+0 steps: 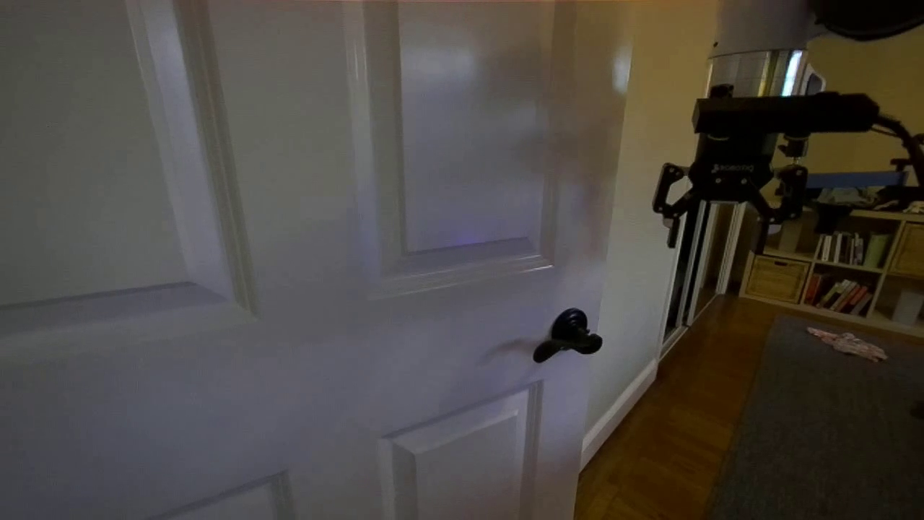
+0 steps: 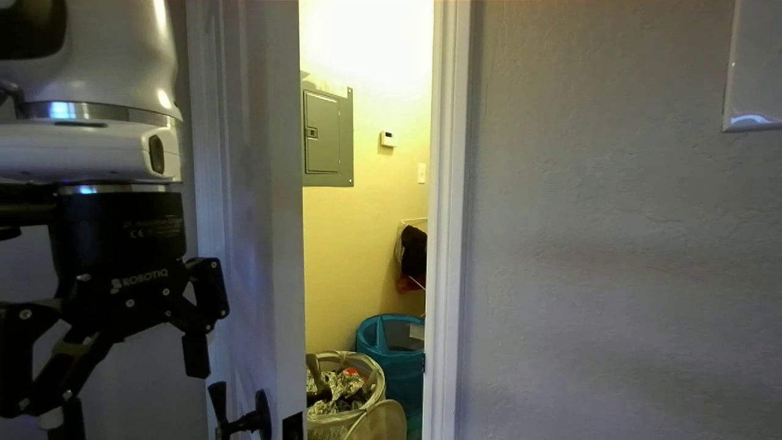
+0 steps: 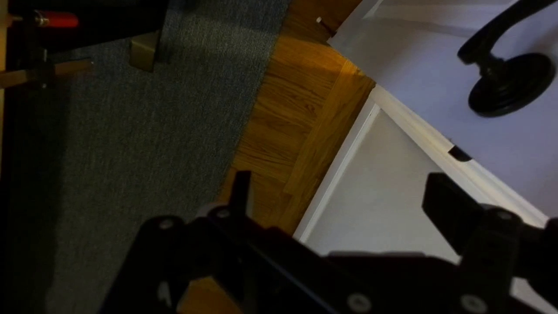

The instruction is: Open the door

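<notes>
Well, the claw hangs fingers-down with its two fingers spread wide apart, and it has hold of nothing, just air between the tips. White arm links rise directly above it.

As for the door, white with raised rectangular panels, it stands ajar. In an exterior view it fills the space to the left of the claw, and its black lever handle sits below and to the left of the fingers. From an exterior view the door edge shows just to the right of the claw, with a dark latch plate low on it.

Past that edge, further right of the claw, the gap opens onto a brightly lit room: a grey electrical panel on the yellow wall, a light hamper holding crumpled shiny material, and a teal hamper behind it. Beyond these, on the claw's far right, come the white door frame and a textured wall.

In the wrist view, the handle lies ahead and to the right of the fingers, clear of them. Wood flooring runs ahead of the claw, with a grey rug to its left.

Behind and to the right of the claw, in an exterior view, is a shelf unit with books; a patterned cloth lies on the rug, lower right of the claw.
</notes>
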